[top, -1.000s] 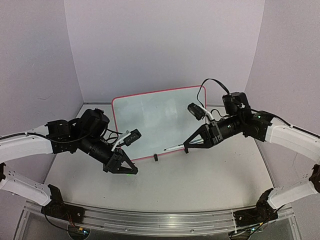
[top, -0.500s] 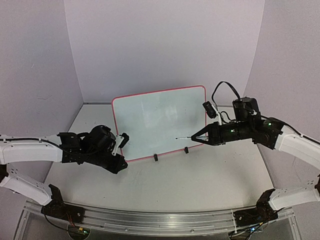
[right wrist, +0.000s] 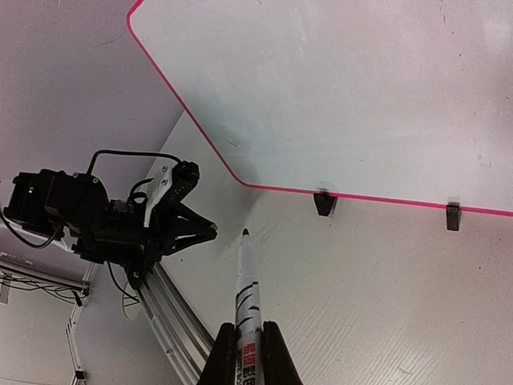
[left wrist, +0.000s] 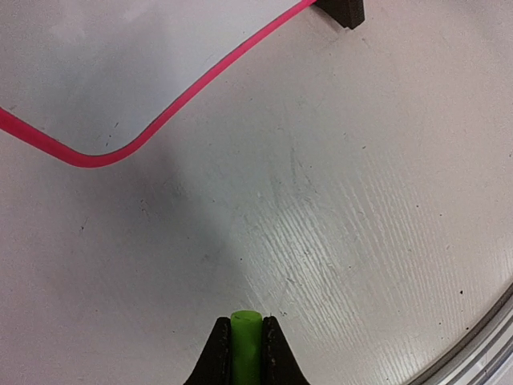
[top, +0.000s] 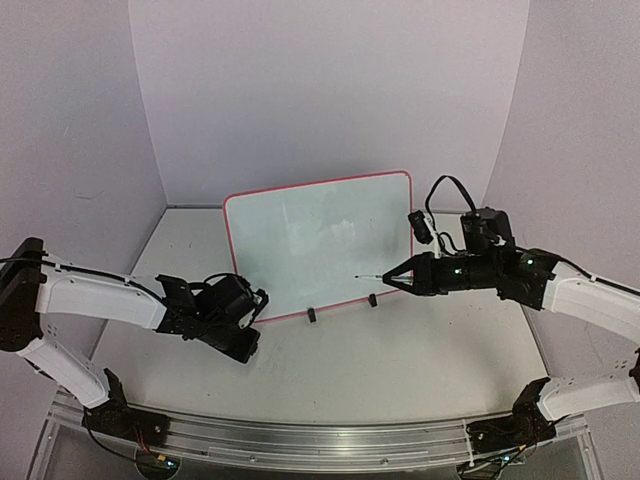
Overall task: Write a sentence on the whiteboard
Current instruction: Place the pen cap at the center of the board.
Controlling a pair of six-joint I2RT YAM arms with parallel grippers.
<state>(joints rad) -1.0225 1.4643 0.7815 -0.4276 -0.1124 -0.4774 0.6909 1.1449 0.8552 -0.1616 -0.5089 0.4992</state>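
Note:
The whiteboard, white with a pink-red rim, leans on its stand at the back of the table; no sentence shows on its face. My right gripper is shut on a white marker with black print. The marker's dark tip points left, just in front of the board's lower right area. My left gripper hangs low over the table by the board's lower left corner. It is shut on a short green cap. From the right wrist view the left gripper shows beyond the marker tip.
Two black clips hold the board's bottom edge. An aluminium rail runs along the table's near edge, close to my left gripper. Pale walls close in the back and both sides.
My left arm has stretched out and dropped toward the table by the board's lower left corner. My right arm lifted the marker to point level at the board, then held nearly still.

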